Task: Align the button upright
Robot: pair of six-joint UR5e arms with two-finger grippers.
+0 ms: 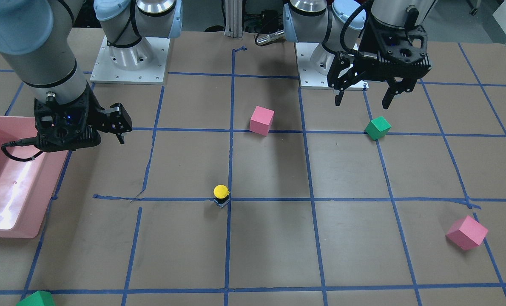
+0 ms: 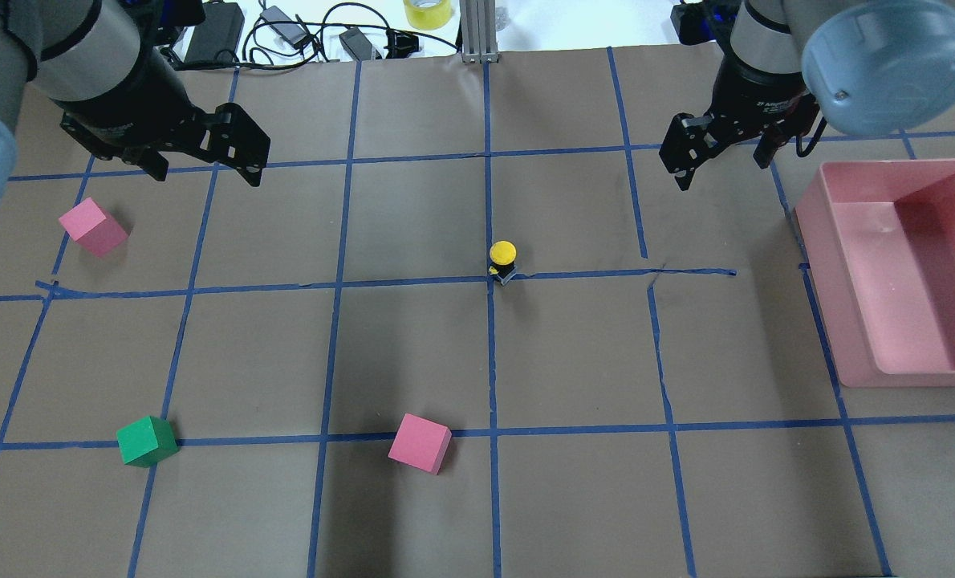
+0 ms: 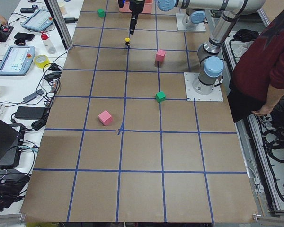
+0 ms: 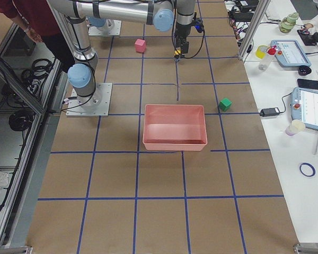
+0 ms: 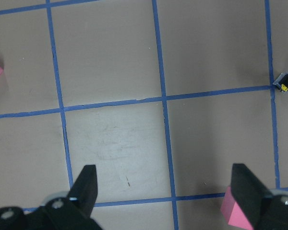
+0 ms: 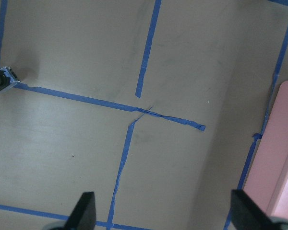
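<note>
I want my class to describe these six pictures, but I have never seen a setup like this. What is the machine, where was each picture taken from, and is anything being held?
It is a robot with two arms at a table covered in brown paper and blue tape lines. Two pictures look down from the table's opposite long sides, two from its ends, and two come from cameras on the wrists. The left gripper and the right gripper hang open above the table and hold nothing. On it are a small yellow-capped button standing upright near the middle, a pink cube, a second pink cube, a green cube, a second green cube and a pink bin.
</note>
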